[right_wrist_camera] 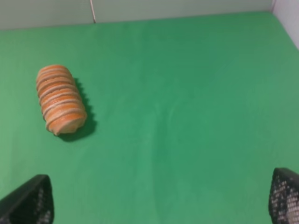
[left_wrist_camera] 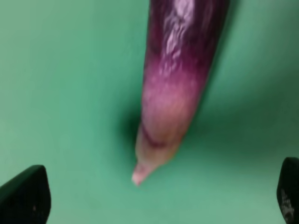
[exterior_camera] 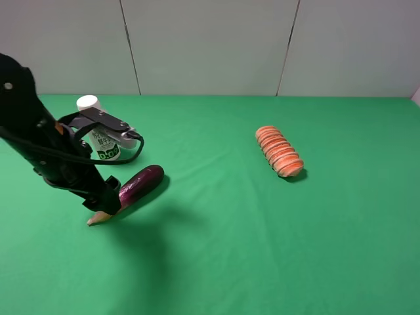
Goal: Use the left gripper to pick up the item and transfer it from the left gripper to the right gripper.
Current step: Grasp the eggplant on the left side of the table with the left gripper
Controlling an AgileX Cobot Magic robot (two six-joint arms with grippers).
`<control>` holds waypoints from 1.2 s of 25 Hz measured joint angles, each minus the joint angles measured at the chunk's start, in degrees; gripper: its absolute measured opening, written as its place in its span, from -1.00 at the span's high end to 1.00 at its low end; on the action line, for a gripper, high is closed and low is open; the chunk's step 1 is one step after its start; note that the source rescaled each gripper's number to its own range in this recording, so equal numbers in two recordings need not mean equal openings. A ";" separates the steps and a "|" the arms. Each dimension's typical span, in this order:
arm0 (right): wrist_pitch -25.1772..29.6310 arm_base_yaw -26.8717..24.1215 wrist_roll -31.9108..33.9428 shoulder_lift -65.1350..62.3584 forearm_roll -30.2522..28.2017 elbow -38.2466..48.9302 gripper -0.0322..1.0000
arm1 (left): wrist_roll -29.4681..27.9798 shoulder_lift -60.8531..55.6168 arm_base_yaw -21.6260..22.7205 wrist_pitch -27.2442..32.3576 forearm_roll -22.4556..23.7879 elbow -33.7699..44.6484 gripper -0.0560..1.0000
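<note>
Overhead first: shows the left gripper [exterior_camera: 105, 205] down low at the near left of the green table [exterior_camera: 230, 249], poised over the pale tip end of the eggplant [exterior_camera: 139, 184]. Shows that eggplant lying flat, slanting away to the far right, just near of the white bottle [exterior_camera: 100, 141] and well apart from the orange loaf [exterior_camera: 279, 151] on the right. From the left wrist: jaws spread wide to either side of the pointed tip, touching nothing, holding nothing. From the right wrist: finds the right gripper [right_wrist_camera: 159, 200] likewise wide open and empty, above bare cloth near the loaf. Reads as the pick-up step, grasp not yet made. Calls next for settling lower, closing firmly on the eggplant, then lifting with a free end left for the other arm.
</note>
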 joint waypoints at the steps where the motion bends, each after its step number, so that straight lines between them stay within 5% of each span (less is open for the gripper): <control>1: 0.00 0.00 0.00 0.00 0.00 0.00 -1.00 | 0.36 0.84 -0.35 -0.26 -0.05 -0.60 -0.91; 30: 0.00 0.00 0.00 0.00 0.20 0.00 -1.00 | 4.48 12.93 -2.02 -6.99 -0.54 -1.63 -0.86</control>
